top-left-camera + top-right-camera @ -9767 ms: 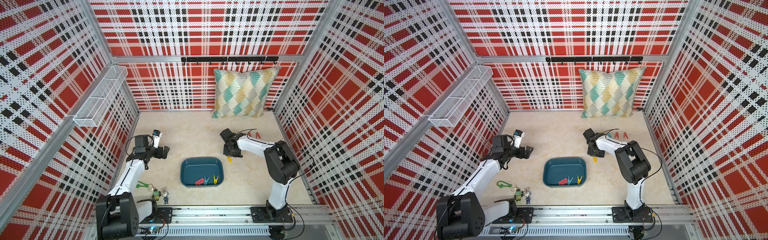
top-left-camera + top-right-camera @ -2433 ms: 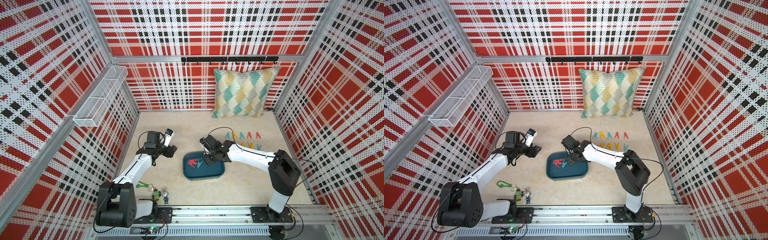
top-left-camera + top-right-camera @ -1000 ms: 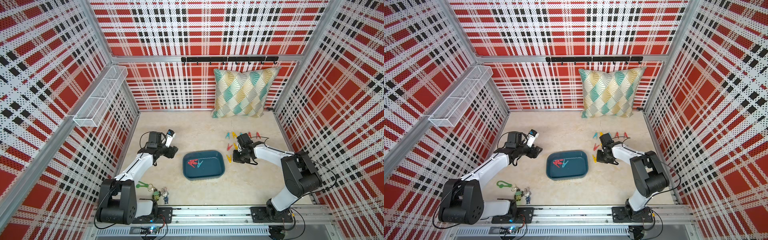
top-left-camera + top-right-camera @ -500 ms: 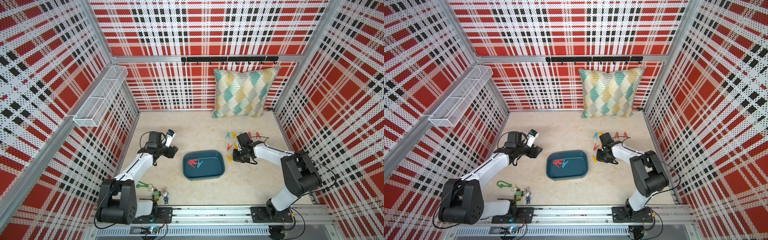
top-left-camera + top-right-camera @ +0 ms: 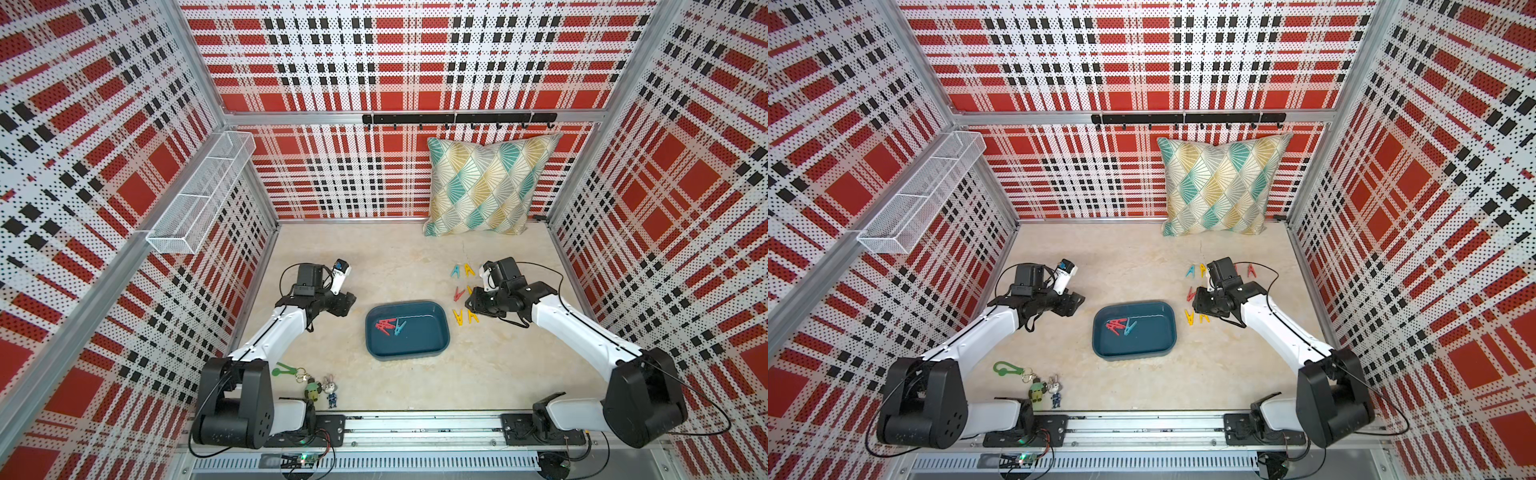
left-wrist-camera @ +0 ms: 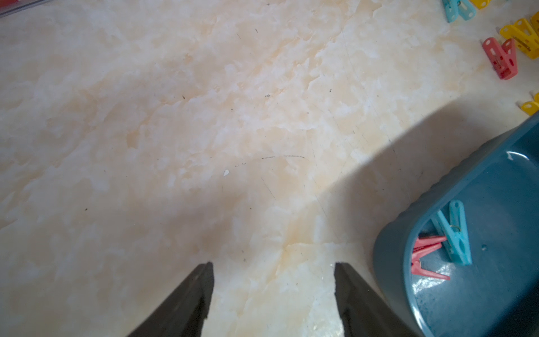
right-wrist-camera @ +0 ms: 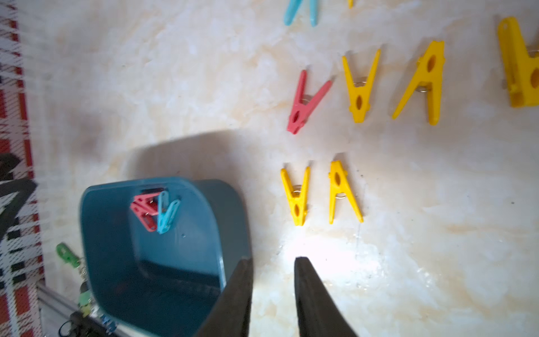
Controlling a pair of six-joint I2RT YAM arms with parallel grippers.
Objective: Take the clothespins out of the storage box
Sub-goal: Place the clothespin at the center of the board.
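Note:
The dark teal storage box (image 5: 428, 338) (image 5: 1152, 338) sits mid-table. Red clothespins (image 5: 384, 326) (image 7: 144, 210) and a teal one (image 5: 400, 327) (image 7: 166, 216) lie bunched at its left end. Several more clothespins lie on the table right of the box, among them two yellow ones (image 5: 458, 318) (image 7: 296, 195) (image 7: 341, 192) and a red one (image 5: 458, 294) (image 7: 306, 102). My right gripper (image 5: 473, 306) (image 7: 274, 259) hangs just above these, slightly open and holding nothing. My left gripper (image 5: 345, 302) (image 6: 274, 264) stands open over bare table left of the box (image 6: 495, 204).
A patterned pillow (image 5: 486, 187) leans on the back wall. A green clip with keychain figurines (image 5: 286, 370) lies front left. A white wire basket (image 5: 199, 199) hangs on the left wall, and a black hook rail (image 5: 457, 118) runs along the back wall.
My right gripper has opened a little wider, and a second yellow clothespin now lies beside the first near the box. The left arm has moved a little.

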